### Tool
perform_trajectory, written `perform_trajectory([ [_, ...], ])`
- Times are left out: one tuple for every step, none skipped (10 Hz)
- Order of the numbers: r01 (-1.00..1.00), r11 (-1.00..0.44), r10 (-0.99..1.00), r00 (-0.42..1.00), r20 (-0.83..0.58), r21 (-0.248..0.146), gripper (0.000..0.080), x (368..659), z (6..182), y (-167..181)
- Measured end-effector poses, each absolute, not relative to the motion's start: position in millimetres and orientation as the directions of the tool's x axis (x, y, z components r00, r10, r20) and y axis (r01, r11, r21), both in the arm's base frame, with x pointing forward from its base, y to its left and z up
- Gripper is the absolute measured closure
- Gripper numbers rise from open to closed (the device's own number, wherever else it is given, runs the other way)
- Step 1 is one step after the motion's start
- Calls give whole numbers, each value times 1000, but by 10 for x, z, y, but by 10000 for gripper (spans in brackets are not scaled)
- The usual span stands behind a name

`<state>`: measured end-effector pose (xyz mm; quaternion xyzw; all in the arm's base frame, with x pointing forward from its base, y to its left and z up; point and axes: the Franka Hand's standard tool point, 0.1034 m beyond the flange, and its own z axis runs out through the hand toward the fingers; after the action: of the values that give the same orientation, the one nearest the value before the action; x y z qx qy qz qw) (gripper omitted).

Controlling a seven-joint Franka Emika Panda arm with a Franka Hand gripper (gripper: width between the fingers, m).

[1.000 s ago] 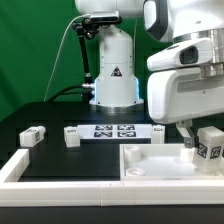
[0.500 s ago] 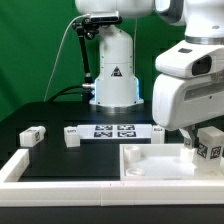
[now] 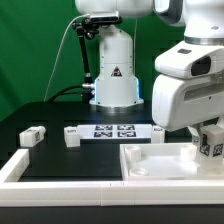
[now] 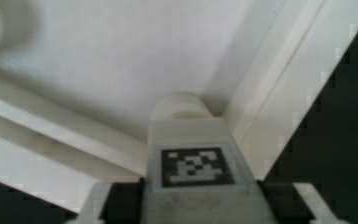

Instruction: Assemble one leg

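— How far along are you?
— Your big white rimmed piece (image 3: pixel 150 160) lies flat. Your gripper (image 4: pixel 195 193) squeezes the leg (image 4: pixel 194 150), whose tip is close to that piece's rim. I think it is not fixed in yet. Another small block (image 3: pixel 32 135) waits well apart.

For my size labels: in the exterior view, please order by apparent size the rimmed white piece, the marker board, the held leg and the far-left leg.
1. rimmed white piece
2. marker board
3. held leg and far-left leg: unranked; the held one looks larger but sits nearer the camera.
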<state>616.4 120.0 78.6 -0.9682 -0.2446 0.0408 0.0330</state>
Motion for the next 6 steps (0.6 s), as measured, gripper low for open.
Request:
perform_trajectory([
  [452,-888,457,887,-65,-83,507,6162,784,1196],
  [398,-913,405,912,-67,-88,507,6153,771,1190],
  [283,-955,289,956,-59,-90,507,6150,763,1182],
  [140,-986,145,988,-57,-91,507,6145,760,1180],
  [28,-995,34,998,-60,-92,506,6146,758,1179],
  [-47,-994,-40,997,-67,-95,506,6148,758,1176],
])
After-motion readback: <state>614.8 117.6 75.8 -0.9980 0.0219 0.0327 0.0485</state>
